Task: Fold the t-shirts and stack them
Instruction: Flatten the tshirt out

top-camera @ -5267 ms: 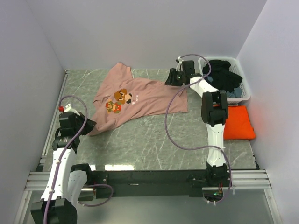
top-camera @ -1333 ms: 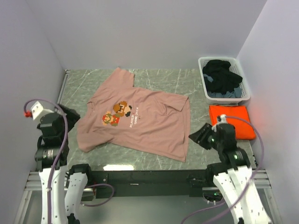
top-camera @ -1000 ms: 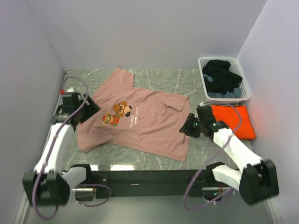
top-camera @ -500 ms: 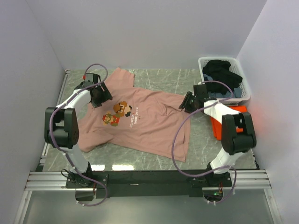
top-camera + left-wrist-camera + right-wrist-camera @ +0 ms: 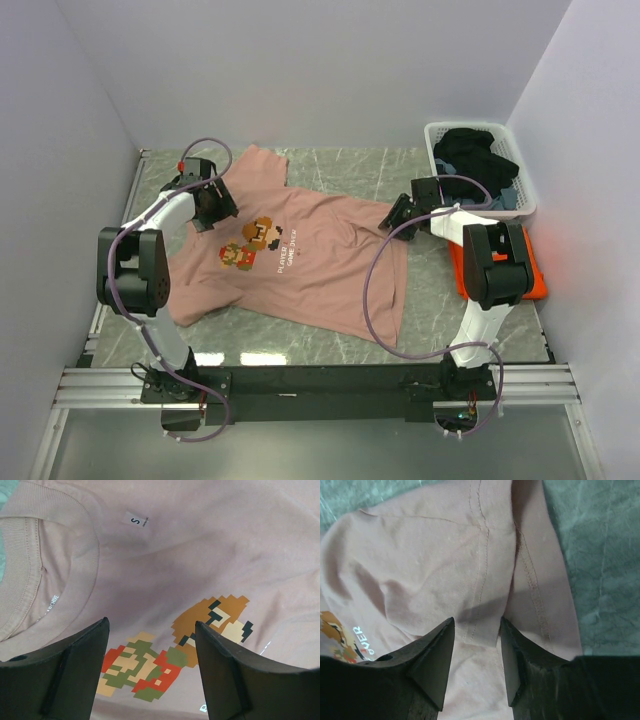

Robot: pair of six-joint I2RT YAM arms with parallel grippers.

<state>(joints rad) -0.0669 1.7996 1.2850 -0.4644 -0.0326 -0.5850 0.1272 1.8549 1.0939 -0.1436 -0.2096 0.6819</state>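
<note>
High rear camera looks down over both arms; wrist cameras peer closely past left pincer (image 5: 150,625) and right pincer (image 5: 476,621) onto the shared pink shirt (image 5: 300,262)

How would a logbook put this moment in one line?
pink tee: spread flat, unfolded | left pincer: open above collar and graphic | right pincer: open over tee's right edge | orange tee: near laundry basket

Probably robotics lab test cell: plain pale panels (image 5: 300,70) boxing in green marble-look tabletop (image 5: 340,165), aluminium frame rail (image 5: 100,385) at near edge, cabled left arm (image 5: 165,215) and right arm (image 5: 490,262) bolted there.
</note>
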